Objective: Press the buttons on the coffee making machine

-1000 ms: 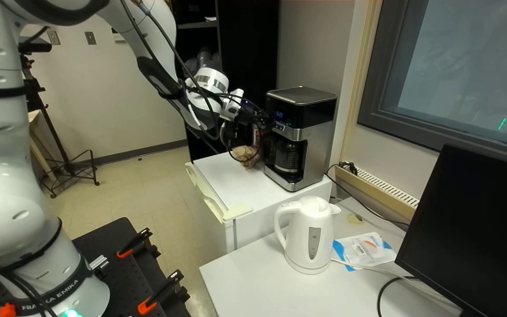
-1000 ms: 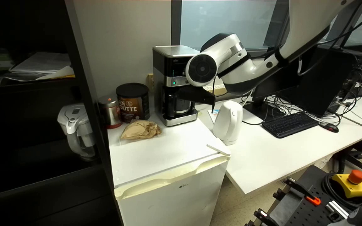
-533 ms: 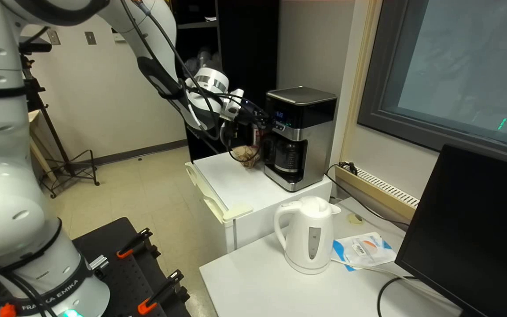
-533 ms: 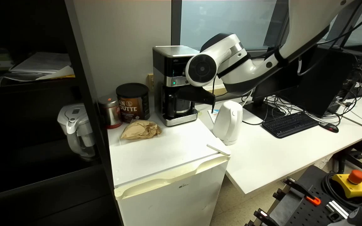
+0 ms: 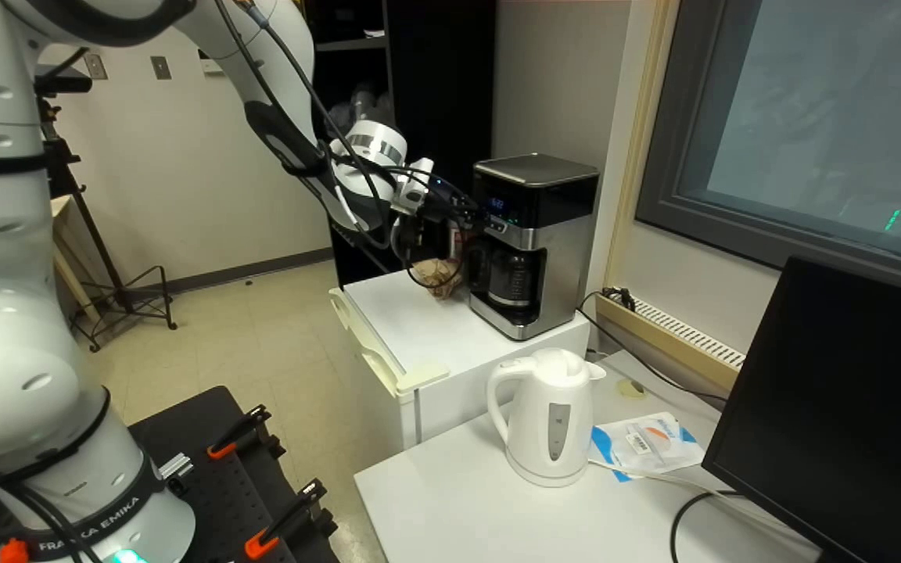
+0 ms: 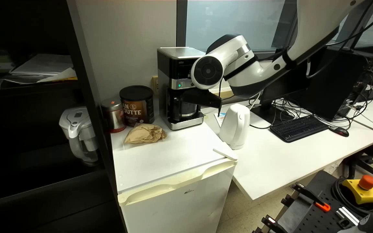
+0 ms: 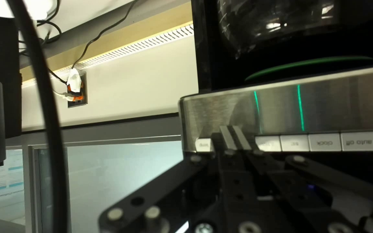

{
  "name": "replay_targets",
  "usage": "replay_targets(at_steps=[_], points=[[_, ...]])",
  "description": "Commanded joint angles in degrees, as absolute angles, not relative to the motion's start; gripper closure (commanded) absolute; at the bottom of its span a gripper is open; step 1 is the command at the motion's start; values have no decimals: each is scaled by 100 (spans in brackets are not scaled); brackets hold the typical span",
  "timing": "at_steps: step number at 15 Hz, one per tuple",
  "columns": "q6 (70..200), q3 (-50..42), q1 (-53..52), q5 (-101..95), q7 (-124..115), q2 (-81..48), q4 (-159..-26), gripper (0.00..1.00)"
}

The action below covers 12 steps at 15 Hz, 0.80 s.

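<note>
The coffee making machine (image 5: 568, 266) is black and silver with a dark glass carafe (image 5: 511, 280). It also stands in an exterior view (image 6: 166, 72), where a small green light (image 6: 179, 85) glows on its front band. In the wrist view its silver band (image 7: 342, 103) and a row of buttons (image 7: 324, 142) appear upside down. My gripper (image 7: 234, 132) has its fingers together with nothing between them. Its tips are at the button row and cover part of it; I cannot tell if they press. In an exterior view the gripper (image 5: 466, 215) reaches the machine's front panel.
The machine stands on a white mini fridge (image 6: 173, 155). A paper bag (image 6: 146, 133), a coffee can (image 6: 137, 108) and a metal tin (image 6: 113, 116) are beside it. A white kettle (image 5: 548, 422) stands on the lower desk near a monitor (image 5: 834, 399).
</note>
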<state>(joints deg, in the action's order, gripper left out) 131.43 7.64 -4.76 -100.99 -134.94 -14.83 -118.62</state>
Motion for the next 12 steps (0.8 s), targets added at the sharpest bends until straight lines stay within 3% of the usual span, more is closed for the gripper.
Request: replay_targets(at_steps=[1, 12], points=[[13258, 741, -465, -10260, -13611, -1494, -11812, 100], [13286, 804, -506, -10758, -14348, -681, -12846, 100]])
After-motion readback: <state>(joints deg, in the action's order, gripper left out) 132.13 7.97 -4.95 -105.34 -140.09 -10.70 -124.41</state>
